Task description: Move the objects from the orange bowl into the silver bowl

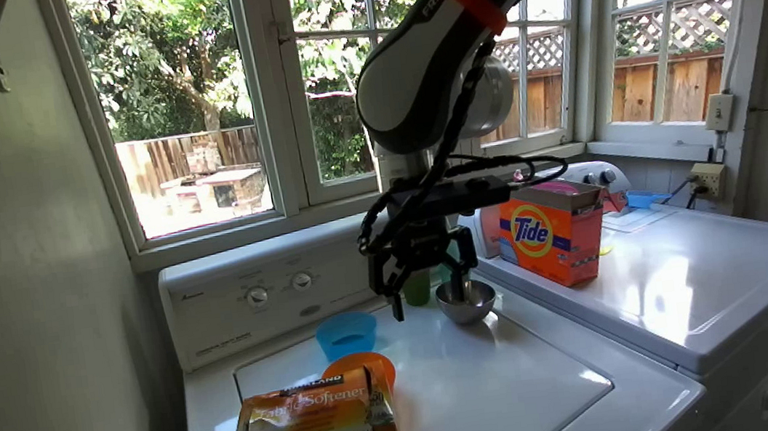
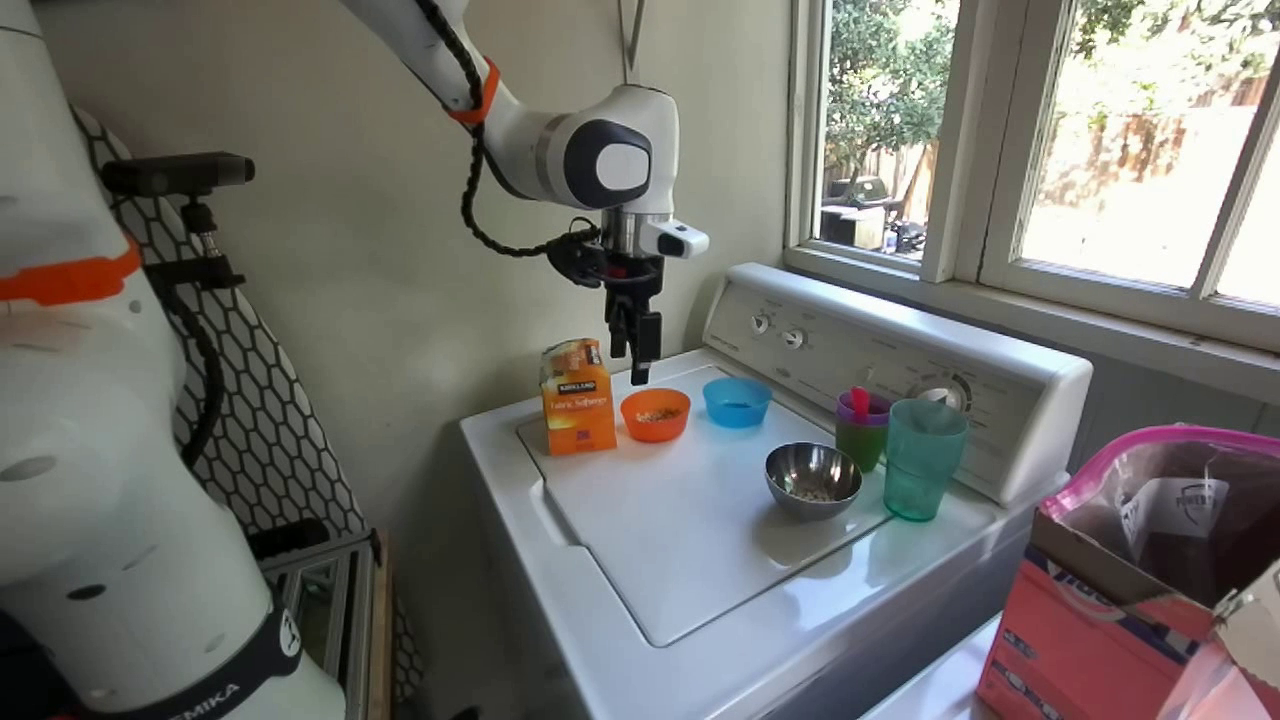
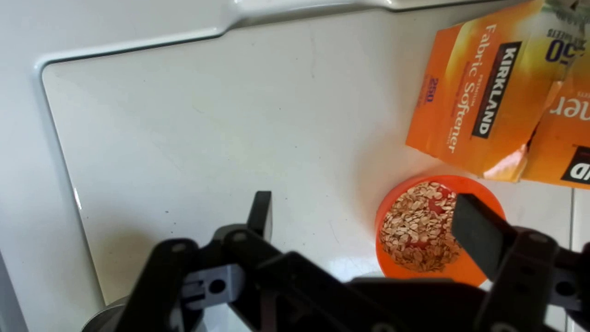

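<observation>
In the wrist view the hand hangs over the table, its two fingers spread wide and nothing between them. The orange bowl sits on the right, partly covered by the right-side finger; oat flakes cover much of its floor, with reddish patches showing through, perhaps the bowl itself. I judge the current step to be lining up on this bowl, before any grip. The next move seems to call for a shift to the right so that one finger comes inside the wall and one outside, then a descent, a pinch on the rim and a level lift, since loose flakes could spill at a tilt.

In an exterior view the silver bowl, where the tipping would come, stands upright to the right, well apart from the orange bowl, with some pale flakes at the bottom; their source I cannot tell. The blue bowl is just beside the orange one, slightly farther; its contents are unclear. A green cup, purple at the top, holds something red.

In an exterior view the softener box is nearest and hides part of the orange bowl. The Tide box stands right, on the neighbouring machine, something pink at its mouth.
</observation>
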`<action>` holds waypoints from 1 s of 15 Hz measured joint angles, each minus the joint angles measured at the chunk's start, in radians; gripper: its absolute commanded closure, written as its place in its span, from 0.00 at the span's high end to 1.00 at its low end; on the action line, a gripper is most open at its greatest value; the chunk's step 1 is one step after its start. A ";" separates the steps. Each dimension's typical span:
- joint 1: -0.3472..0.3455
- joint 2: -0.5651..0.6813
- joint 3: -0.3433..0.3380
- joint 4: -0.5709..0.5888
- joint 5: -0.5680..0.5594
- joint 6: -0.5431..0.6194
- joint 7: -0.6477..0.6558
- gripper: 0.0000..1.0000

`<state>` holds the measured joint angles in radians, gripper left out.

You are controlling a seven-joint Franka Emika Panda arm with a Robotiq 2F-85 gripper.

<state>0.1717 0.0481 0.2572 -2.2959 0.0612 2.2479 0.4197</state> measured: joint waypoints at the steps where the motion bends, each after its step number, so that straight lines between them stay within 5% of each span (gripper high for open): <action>1: 0.000 -0.002 -0.001 0.000 0.000 0.000 0.000 1.00; 15: 0.008 0.057 -0.007 0.002 0.007 0.078 0.007 1.00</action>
<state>0.1795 0.1056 0.2502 -2.2937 0.0682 2.3256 0.4264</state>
